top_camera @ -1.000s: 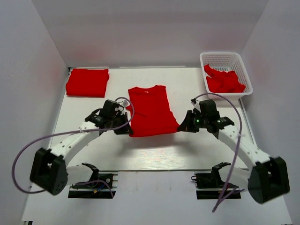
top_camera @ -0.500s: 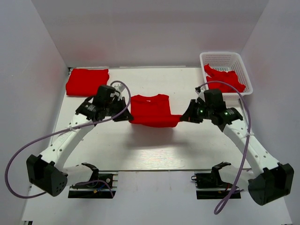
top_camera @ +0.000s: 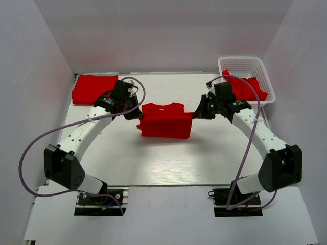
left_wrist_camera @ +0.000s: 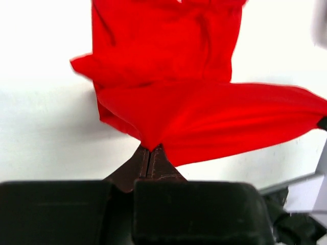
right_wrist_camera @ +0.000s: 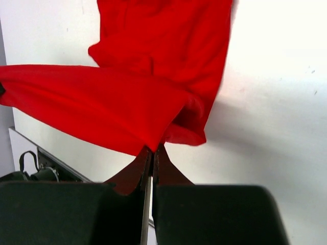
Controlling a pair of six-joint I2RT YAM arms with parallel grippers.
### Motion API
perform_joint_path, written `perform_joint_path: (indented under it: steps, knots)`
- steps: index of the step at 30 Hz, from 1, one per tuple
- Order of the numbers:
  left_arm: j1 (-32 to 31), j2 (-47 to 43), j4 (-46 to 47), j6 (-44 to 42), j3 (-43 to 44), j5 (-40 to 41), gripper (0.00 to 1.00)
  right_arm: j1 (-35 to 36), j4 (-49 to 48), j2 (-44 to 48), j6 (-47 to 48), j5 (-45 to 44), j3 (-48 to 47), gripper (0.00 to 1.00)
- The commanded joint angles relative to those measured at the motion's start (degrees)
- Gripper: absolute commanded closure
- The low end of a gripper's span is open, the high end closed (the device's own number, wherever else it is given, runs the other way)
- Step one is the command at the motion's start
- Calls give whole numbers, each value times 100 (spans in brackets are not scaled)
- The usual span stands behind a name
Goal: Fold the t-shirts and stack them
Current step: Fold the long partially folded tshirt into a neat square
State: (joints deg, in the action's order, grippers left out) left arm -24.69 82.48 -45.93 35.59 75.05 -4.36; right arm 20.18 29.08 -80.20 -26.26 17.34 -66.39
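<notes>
A red t-shirt (top_camera: pixel 164 121) lies mid-table, its lower half lifted and doubled over toward the collar. My left gripper (top_camera: pixel 137 115) is shut on the shirt's left hem corner (left_wrist_camera: pixel 149 145). My right gripper (top_camera: pixel 194 114) is shut on the right hem corner (right_wrist_camera: pixel 153 145). The hem stretches taut between the two grippers above the rest of the shirt. A folded red t-shirt (top_camera: pixel 95 89) lies at the far left. More red t-shirts (top_camera: pixel 244 88) are crumpled in the basket.
A white plastic lattice basket (top_camera: pixel 246 64) stands at the far right corner. White walls close in the table at the back and both sides. Purple cables loop from both arms over the table.
Both grippers have carried the shirt's hem away from the near edge toward the collar, folding the shirt in half. The arms have stretched farther over the table.
</notes>
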Motion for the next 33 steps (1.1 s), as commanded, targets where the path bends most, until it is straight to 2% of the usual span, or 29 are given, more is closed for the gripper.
perform_joint_path:
  steps: [1, 12, 27, 28, 29, 30, 31, 32, 33]
  knots:
    - [183, 180, 75, -105, 449, 559, 100, -155, -280, -319, 209, -126, -496, 100]
    - [552, 1349, 268, -351, 1205, 568, 100, -392, -509, -1629, 201, 226, -1359, 100]
    - [1071, 3247, 498, -588, 2295, -354, 100, -559, -834, -3255, -125, 331, -2492, 100]
    - [1071, 3318, 498, -589, 2426, -407, 98, -542, -877, -3326, -160, 279, -2562, 100]
    - [1132, 3388, 558, -589, 2479, -408, 74, -551, -895, -3431, -169, 261, -2615, 100]
    - [1133, 3459, 559, -641, 2541, -469, 49, -551, -895, -3554, -195, 174, -2651, 91]
    - [1185, 3520, 655, -641, 2594, -469, 19, -559, -1052, -3607, -204, 155, -2764, 80]
    - [1186, 3625, 778, -789, 2698, -635, 0, -551, -1132, -3712, -230, -1, -2809, 72]
    - [1238, 3679, 779, -791, 2874, -688, 0, -551, -1289, -3844, -222, -38, -2870, 57]
